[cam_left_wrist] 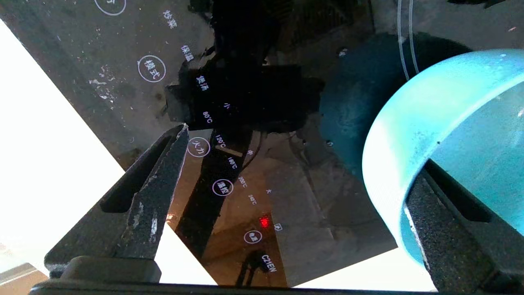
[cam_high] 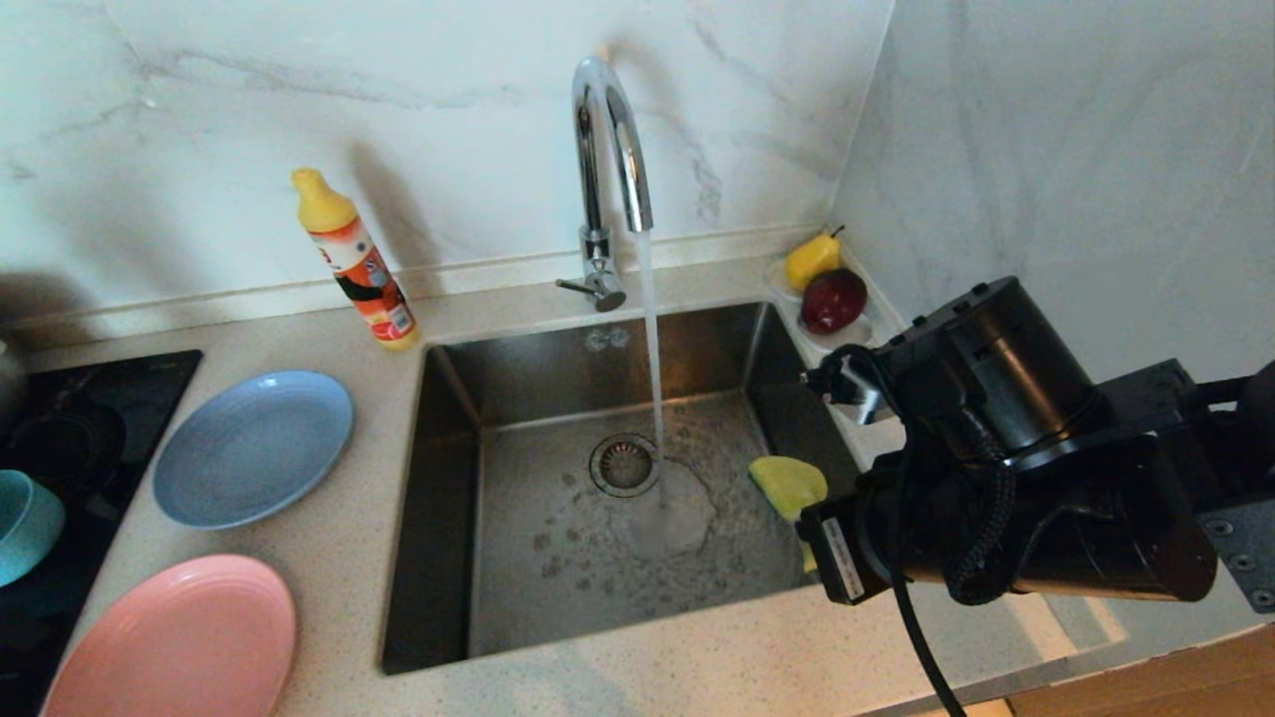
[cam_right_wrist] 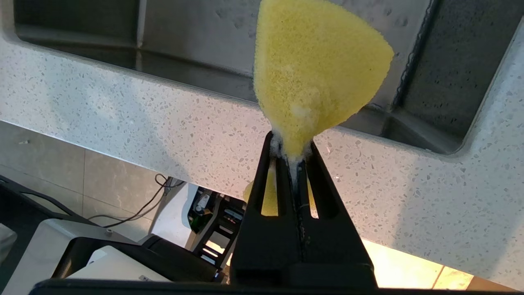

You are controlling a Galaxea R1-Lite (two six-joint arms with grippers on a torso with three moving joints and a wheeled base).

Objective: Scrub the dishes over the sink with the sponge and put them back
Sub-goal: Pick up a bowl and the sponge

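The light-blue plate [cam_high: 254, 448] and the pink plate [cam_high: 174, 642] lie on the counter left of the sink [cam_high: 448, 518]. At the far left, the teal bowl [cam_high: 25, 523] stands on the black cooktop [cam_high: 95, 398]. My left gripper [cam_left_wrist: 303, 145] is open over the cooktop. One of its fingers [cam_left_wrist: 450, 229] is at the rim of the bowl [cam_left_wrist: 421, 135], and the other finger [cam_left_wrist: 155, 184] is well clear of it. My right gripper [cam_right_wrist: 291, 147] is shut on the yellow sponge [cam_right_wrist: 315, 69]. It holds the sponge [cam_high: 790, 485] over the sink's right side.
Water runs from the chrome tap [cam_high: 608, 129] onto the sink floor beside the drain strainer [cam_high: 625, 464]. A dish-soap bottle [cam_high: 359, 264] stands behind the plates. A pear [cam_high: 812, 259] and a red apple [cam_high: 834, 299] sit on a white saucer [cam_high: 869, 331] in the back right corner.
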